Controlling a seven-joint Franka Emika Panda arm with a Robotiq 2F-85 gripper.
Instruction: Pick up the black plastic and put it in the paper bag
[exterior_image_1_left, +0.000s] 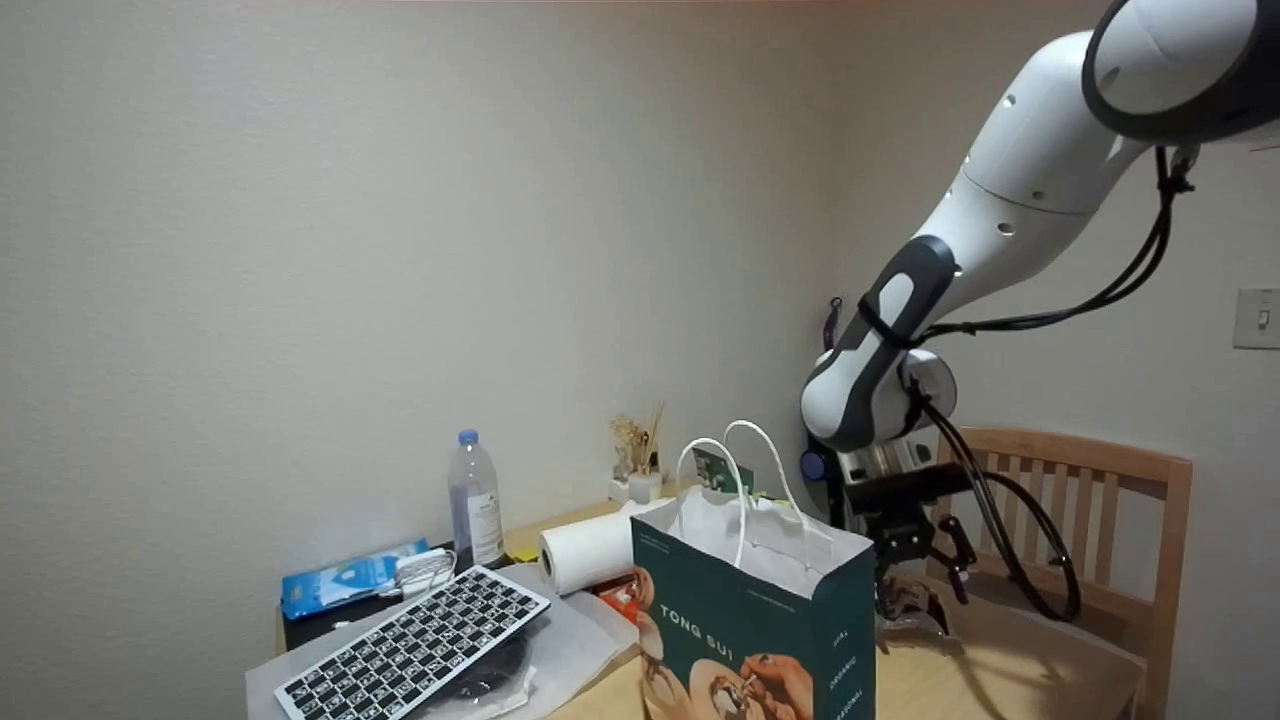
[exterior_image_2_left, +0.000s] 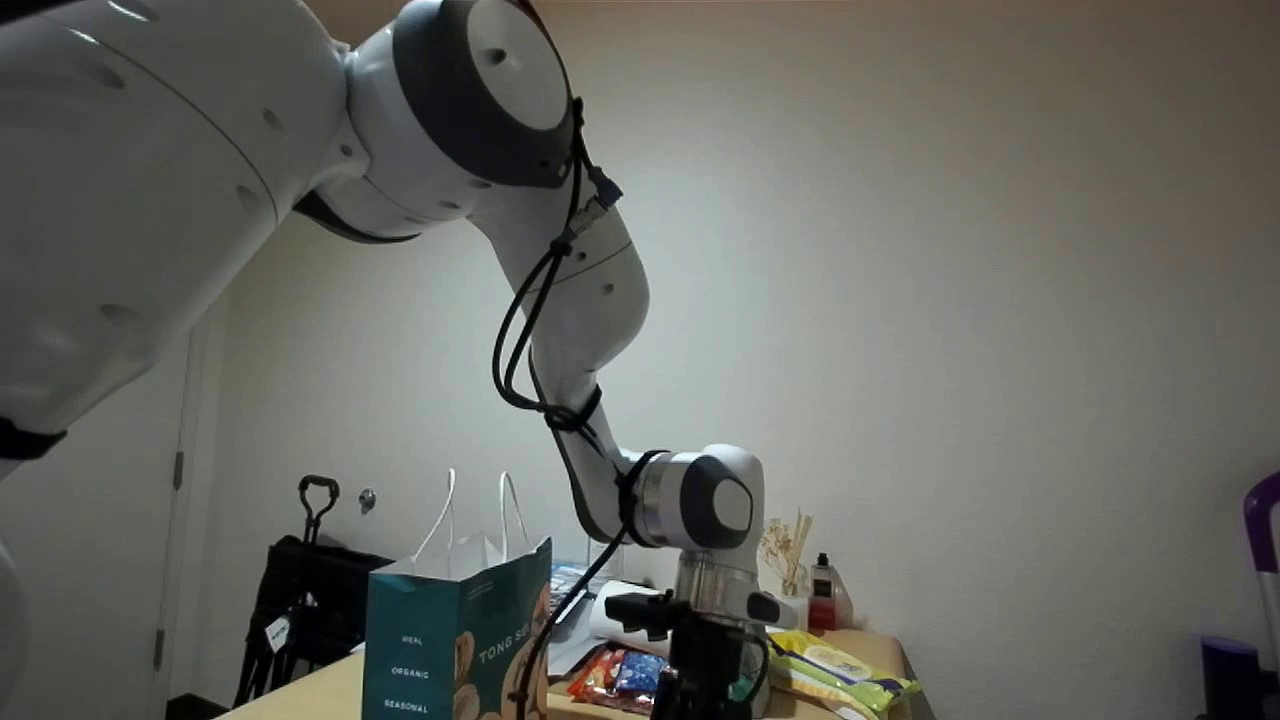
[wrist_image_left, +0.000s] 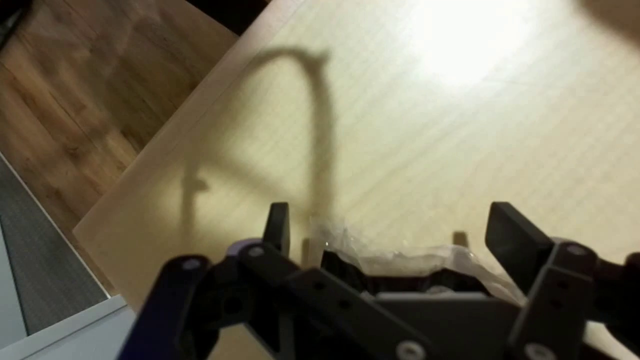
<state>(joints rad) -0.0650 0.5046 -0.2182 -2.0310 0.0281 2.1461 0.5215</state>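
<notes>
The black plastic (exterior_image_1_left: 915, 607), a crumpled dark scrap with clear film, lies on the table beside the paper bag in an exterior view. In the wrist view the black plastic (wrist_image_left: 342, 265) shows between the fingers, partly hidden by the gripper body. My gripper (wrist_image_left: 395, 225) is open, its fingers wide apart on both sides of the scrap. It points down over the scrap in an exterior view (exterior_image_1_left: 922, 588). The dark-green paper bag (exterior_image_1_left: 745, 620) stands upright and open, white handles up; it also shows in an exterior view (exterior_image_2_left: 412, 640), where the scrap is out of view.
A grey keyboard-like slab (exterior_image_1_left: 415, 650), a bottle (exterior_image_1_left: 474, 505) and a paper roll (exterior_image_1_left: 590, 552) lie left of the bag in an exterior view. A wooden chair (exterior_image_1_left: 1080, 452) stands behind the gripper. Snack packs (exterior_image_2_left: 620, 678) and a yellow-green packet (exterior_image_2_left: 840, 672) are near the arm. The table edge (wrist_image_left: 170, 125) shows.
</notes>
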